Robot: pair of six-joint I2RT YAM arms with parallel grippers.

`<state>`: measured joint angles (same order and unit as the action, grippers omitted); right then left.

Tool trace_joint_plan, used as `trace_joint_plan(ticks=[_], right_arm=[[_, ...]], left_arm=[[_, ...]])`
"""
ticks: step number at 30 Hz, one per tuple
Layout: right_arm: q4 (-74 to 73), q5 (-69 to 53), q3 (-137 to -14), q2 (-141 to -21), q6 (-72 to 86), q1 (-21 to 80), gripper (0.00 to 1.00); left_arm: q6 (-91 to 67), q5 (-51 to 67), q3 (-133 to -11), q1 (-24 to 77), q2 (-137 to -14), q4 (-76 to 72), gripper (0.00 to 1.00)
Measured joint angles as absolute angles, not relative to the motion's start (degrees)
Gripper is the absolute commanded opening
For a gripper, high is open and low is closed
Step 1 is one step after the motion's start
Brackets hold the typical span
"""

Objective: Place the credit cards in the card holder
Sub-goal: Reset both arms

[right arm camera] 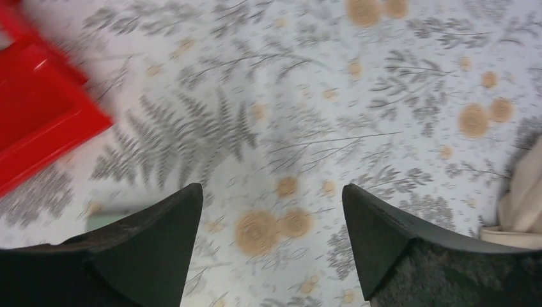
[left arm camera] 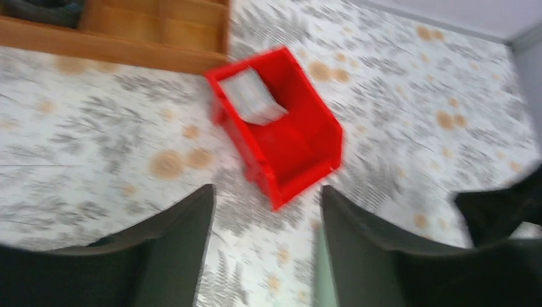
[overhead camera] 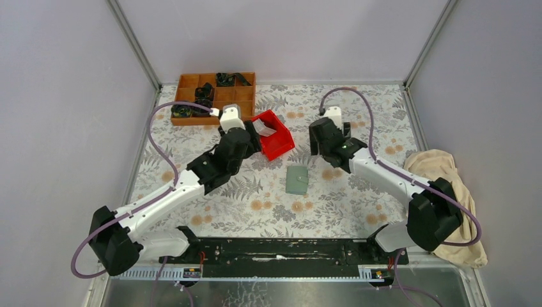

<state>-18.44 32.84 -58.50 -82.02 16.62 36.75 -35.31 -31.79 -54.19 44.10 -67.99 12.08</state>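
- On the worktop (overhead camera: pixel 268 211), what do you see?
- A cloth with ferns and orange dots all over it. Grey walls stand on three sides.
- Where is the card holder (overhead camera: pixel 296 180)?
- It lies flat and shut in the middle, between the two arms. Bare cloth is all round it.
- And the credit cards (left arm camera: pixel 252 96)?
- Whitish ones lean in the red bin (left arm camera: pixel 294 150). They are blurry, so I cannot count them.
- What about the claws?
- The left claw (left arm camera: pixel 267 192) is spread wide with nothing in it, just beside the bin. The right claw (right arm camera: pixel 271 192) is spread wide too and holds nothing. It is over bare cloth, to the right of the card holder.
- Is anything cut off?
- Yes. The right wrist view shows only a corner of the bin and a green sliver by one finger.
- What is at the edges?
- A wooden tray (overhead camera: pixel 240 96) sits far back on the left, close behind the bin. Dark things lie in it, but I cannot tell what they are. A beige rag (overhead camera: pixel 447 173) is bunched at the right edge.
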Motion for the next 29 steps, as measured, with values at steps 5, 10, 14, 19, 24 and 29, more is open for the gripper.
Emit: trace_joint_plan(ticks=[5, 10, 14, 19, 24, 29], right_arm=[[-16.7, 33.9, -58.2, -80.7, 16.5, 28.6, 0.88], [-14.3, 33.5, -54.5, -74.9, 16.2, 22.7, 0.91], [-13.9, 31.9, -54.3, -74.2, 15.6, 21.9, 1.00], [-13.9, 30.5, -54.0, -74.2, 16.8, 21.9, 1.00], [-14.2, 30.7, -54.0, -74.2, 18.6, 21.9, 1.00], [-14.4, 30.9, -54.0, -74.2, 19.3, 21.9, 1.00]], left_arm=[[-32.1, -39.2, -51.1, 39.2, -67.2, 11.2, 0.92], [-30.1, -40.8, -45.7, 33.4, -65.8, 10.1, 0.93], [-29.5, -41.1, -43.5, 30.9, -65.8, 9.8, 0.93], [-29.5, -41.1, -42.2, 29.5, -65.8, 9.6, 0.93], [-29.6, -41.2, -41.4, 28.9, -65.8, 9.4, 0.93], [-29.6, -41.2, -41.1, 28.3, -65.8, 9.4, 0.93]])
